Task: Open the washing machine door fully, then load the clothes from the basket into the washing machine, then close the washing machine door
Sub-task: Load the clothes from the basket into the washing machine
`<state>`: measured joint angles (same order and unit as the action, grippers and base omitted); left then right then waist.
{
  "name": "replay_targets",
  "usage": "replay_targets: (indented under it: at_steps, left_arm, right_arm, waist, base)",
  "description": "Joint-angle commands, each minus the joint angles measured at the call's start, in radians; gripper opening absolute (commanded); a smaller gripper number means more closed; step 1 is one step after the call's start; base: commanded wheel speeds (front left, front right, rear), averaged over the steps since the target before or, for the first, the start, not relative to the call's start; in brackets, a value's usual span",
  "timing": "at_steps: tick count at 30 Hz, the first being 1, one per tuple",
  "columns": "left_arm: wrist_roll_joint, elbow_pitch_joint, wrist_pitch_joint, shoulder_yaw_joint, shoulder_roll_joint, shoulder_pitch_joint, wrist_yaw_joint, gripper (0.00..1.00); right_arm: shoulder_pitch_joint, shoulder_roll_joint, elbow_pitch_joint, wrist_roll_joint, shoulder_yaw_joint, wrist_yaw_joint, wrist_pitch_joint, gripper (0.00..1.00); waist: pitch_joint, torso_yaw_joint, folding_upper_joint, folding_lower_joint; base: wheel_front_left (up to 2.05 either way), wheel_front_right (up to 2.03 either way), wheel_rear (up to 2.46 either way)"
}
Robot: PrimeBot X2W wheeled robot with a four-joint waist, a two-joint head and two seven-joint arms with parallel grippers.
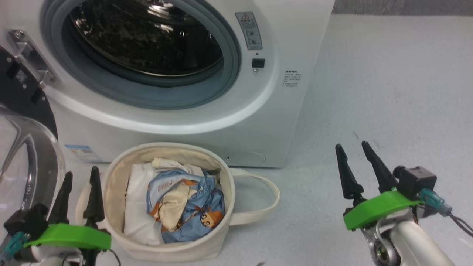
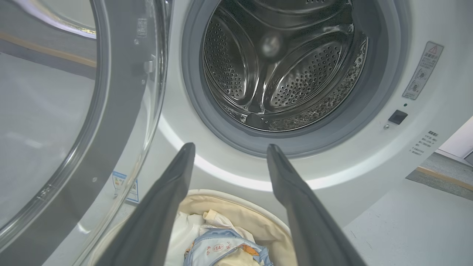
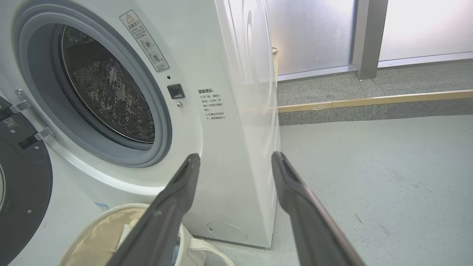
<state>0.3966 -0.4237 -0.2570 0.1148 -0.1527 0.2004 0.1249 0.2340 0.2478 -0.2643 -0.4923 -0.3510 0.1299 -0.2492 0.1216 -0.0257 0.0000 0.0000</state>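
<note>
Clothes [image 1: 184,201] sit bunched in the basket [image 1: 177,253] below the open drum [image 1: 147,40], so we should sink our wide, empty left claw [image 1: 81,171] deep into the blue heap, right claw [image 1: 351,144] likewise wide.

We find the drum [image 1: 147,40] mouth clear above the basket [image 1: 184,253]; the open washing machine door [image 1: 22,162] blocks our left.

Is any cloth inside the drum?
No, the drum shows bare steel, and the clothes lie in the basket.
</note>
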Motion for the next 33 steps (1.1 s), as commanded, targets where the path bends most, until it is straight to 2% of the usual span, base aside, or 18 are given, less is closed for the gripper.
replay_targets:
  at_steps: [1,4,7,11,17,22,25,33]
  left_arm:
    - [0.005,0.022,-0.005,0.035,-0.016,0.052,0.006,1.0]
    - [0.01,-0.009,-0.005,0.029,-0.006,0.078,0.006,1.0]
    - [-0.032,-0.046,-0.005,0.021,-0.008,0.105,0.006,1.0]
    - [-0.02,-0.131,-0.005,-0.049,-0.008,0.17,0.006,1.0]
    - [0.057,-0.256,-0.005,-0.136,-0.015,0.256,0.006,1.0]
    - [0.102,-0.412,-0.005,-0.21,-0.027,0.334,0.006,1.0]
    - [0.104,-0.458,-0.005,-0.252,-0.031,0.366,0.006,1.0]
    - [0.137,-0.648,-0.005,-0.432,-0.042,0.484,0.006,1.0]
  right_arm:
    - [0.034,0.007,0.035,0.012,-0.014,0.001,-0.013,1.0]
    - [0.045,0.01,0.036,0.016,-0.017,0.001,-0.013,1.0]
    - [0.058,0.009,0.041,0.019,-0.021,0.001,-0.013,1.0]
    - [0.09,0.016,0.057,0.032,-0.025,0.001,-0.013,1.0]
    - [0.118,0.027,0.075,0.044,-0.008,0.001,-0.013,1.0]
    - [0.137,0.029,0.092,0.055,-0.006,0.001,-0.013,1.0]
    - [0.146,0.028,0.099,0.06,-0.005,0.001,-0.013,1.0]
    - [0.158,0.03,0.119,0.078,0.011,0.001,-0.013,1.0]
  waist:
    - [0.017,-0.002,0.0,0.0]
    - [0.045,-0.008,0.0,0.0]
    - [0.082,-0.025,0.0,0.0]
    - [0.159,-0.06,0.0,0.0]
    - [0.238,-0.087,0.0,0.0]
    - [0.298,-0.098,0.0,0.0]
    - [0.324,-0.102,0.0,0.0]
    - [0.421,-0.104,0.0,0.0]
  base:
    - [0.0,0.0,0.0]
    - [0.0,0.0,0.0]
    - [0.0,0.0,0.0]
    - [0.0,0.0,0.0]
    - [0.0,0.0,0.0]
    - [0.0,0.0,0.0]
    - [0.0,0.0,0.0]
    - [0.0,0.0,0.0]
